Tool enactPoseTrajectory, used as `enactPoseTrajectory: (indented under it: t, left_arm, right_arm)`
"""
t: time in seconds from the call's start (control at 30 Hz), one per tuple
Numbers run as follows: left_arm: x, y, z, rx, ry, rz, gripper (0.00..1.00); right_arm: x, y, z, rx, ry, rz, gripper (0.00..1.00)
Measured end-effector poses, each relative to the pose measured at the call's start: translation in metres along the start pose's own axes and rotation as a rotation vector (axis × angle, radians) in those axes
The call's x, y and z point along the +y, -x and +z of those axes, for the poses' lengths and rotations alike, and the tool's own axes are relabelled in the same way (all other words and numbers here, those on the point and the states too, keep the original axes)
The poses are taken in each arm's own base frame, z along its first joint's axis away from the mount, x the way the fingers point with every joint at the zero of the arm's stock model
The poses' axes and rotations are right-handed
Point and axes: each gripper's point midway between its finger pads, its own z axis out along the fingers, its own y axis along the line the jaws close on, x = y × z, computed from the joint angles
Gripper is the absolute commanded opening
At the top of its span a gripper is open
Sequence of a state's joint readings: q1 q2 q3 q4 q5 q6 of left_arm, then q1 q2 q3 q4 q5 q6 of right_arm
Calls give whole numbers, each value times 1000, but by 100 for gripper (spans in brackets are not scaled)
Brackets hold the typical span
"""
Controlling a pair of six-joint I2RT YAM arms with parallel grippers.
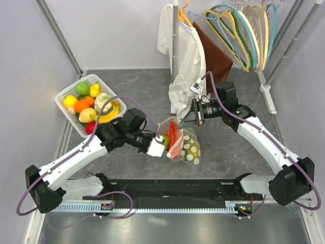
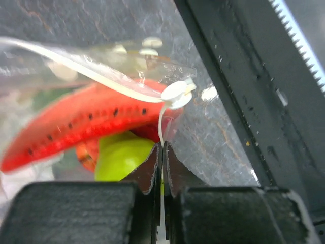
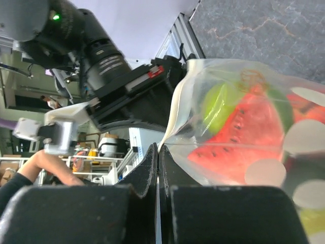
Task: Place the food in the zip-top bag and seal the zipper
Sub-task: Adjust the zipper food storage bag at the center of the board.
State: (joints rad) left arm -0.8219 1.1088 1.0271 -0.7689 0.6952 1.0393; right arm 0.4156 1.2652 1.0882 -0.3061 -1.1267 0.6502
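Note:
The zip-top bag (image 1: 189,147), clear with white dots, hangs between my two grippers above the table. Inside it are a red watermelon slice (image 1: 175,140) and a green fruit (image 2: 122,155). My left gripper (image 1: 166,144) is shut on the bag's mouth edge; in the left wrist view its jaws (image 2: 162,148) pinch a thin white strip just below the white slider tab (image 2: 175,94) of the zipper. My right gripper (image 1: 184,123) is shut on the bag's other end; in the right wrist view (image 3: 158,151) it pinches the white track, with the slice (image 3: 244,140) behind the plastic.
A white lattice basket (image 1: 65,93) with several toy fruits stands at the back left, close to my left arm. A white shirt (image 1: 184,61), a brown cloth (image 1: 216,51) and coloured hangers (image 1: 249,30) hang on a rack at the back. The black arm base rail (image 1: 172,190) runs along the near edge.

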Motion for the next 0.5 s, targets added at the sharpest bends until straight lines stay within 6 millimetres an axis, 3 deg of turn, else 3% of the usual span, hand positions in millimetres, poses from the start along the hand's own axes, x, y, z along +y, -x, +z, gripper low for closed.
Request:
enactPoseTrajectory:
  t: [0.1,0.13,0.17,0.2,0.27,0.3,0.37,0.5]
  left_arm:
    - [-3,18,-5,-57,-6,-21,2]
    - [-2,28,-7,-84,-7,-36,2]
    - [-1,35,-8,-100,-7,-44,2]
    - [1,46,-10,-126,-4,-55,2]
    - [5,61,-14,-161,3,-82,2]
    - [9,70,-16,-182,10,-97,2]
    - [17,83,-19,-210,26,-155,2]
    - [32,91,-12,-235,43,-315,2]
  right_arm:
    - [-1,6,6,-1,-20,-22,0]
    - [-1,11,8,-6,-28,-35,3]
    - [-2,15,9,-11,-34,-43,13]
    - [-2,20,10,-17,-43,-51,43]
    - [-1,28,13,-24,-50,-62,72]
    - [0,33,15,-30,-53,-76,94]
    - [3,40,16,-38,-56,-102,98]
    - [2,45,15,-52,-98,-192,91]
